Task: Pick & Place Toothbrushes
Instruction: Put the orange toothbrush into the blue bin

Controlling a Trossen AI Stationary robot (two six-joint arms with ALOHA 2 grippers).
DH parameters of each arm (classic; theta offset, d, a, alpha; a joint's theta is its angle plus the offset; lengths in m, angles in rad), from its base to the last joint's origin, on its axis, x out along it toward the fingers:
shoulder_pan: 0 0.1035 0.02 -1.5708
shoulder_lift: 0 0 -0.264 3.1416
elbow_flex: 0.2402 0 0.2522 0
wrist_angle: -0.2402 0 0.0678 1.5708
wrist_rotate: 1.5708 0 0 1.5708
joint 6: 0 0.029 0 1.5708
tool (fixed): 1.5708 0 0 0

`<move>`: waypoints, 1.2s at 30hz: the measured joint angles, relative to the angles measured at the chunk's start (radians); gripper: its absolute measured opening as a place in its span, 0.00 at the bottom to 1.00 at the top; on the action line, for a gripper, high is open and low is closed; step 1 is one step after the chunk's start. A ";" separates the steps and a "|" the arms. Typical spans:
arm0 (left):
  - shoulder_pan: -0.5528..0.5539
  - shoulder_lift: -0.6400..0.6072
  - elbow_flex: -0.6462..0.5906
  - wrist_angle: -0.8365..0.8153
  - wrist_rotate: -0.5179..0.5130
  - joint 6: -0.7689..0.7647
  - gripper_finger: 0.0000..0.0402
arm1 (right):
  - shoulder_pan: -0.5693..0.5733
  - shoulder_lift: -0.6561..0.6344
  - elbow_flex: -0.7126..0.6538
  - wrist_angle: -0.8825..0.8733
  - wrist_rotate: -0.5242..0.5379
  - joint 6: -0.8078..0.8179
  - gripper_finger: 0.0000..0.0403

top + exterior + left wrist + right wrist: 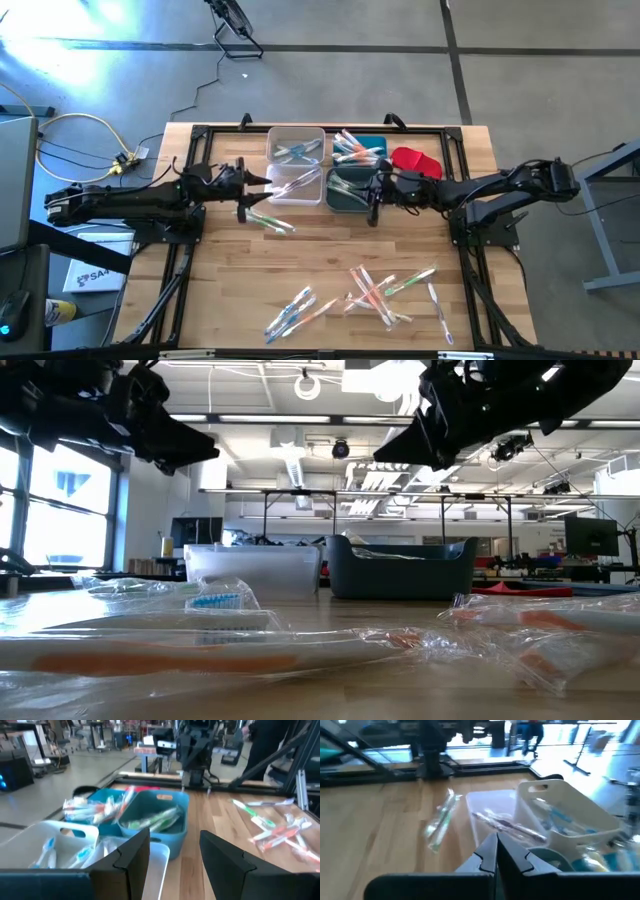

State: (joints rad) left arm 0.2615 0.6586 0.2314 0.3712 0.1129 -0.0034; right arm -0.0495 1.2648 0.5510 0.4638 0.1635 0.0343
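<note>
Overhead, the left gripper hangs with its fingers parted and nothing between them, just beside the white bins. The right gripper hangs pinched shut and empty over the teal bin. Two wrapped toothbrushes lie on the wooden table just below the left gripper. Some toothbrushes already fill the bins; many more toothbrushes lie scattered along the table's front edge, well apart from both arms. They look light and stiff in slippery crinkly wrappers, so gripping across the middle of the handle seems safest.
</note>
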 joint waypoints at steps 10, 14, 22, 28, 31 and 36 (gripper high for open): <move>0.000 -0.002 0.000 -0.009 0.008 -0.001 0.42 | 0.180 0.000 0.187 -0.320 0.061 0.025 0.01; 0.000 -0.002 0.000 -0.009 0.008 -0.001 0.42 | 0.269 0.000 0.297 -0.474 0.151 0.043 0.01; 0.000 -0.002 0.000 -0.010 0.008 -0.001 0.42 | 0.384 0.038 0.462 -0.900 0.223 0.424 0.01; 0.000 -0.002 0.000 -0.033 0.008 -0.001 0.43 | 0.445 0.091 0.487 -0.959 0.105 0.626 0.01; 0.000 -0.002 0.000 -0.037 0.008 -0.002 0.43 | 0.467 0.134 0.487 -0.992 0.043 0.705 0.01; 0.000 -0.002 0.000 -0.039 0.008 -0.002 0.43 | 0.486 0.217 0.487 -1.058 -0.081 0.849 0.00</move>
State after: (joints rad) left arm 0.2615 0.6563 0.2314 0.3325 0.1211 -0.0051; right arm 0.4367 1.4814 1.0378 -0.5944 0.0821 0.8832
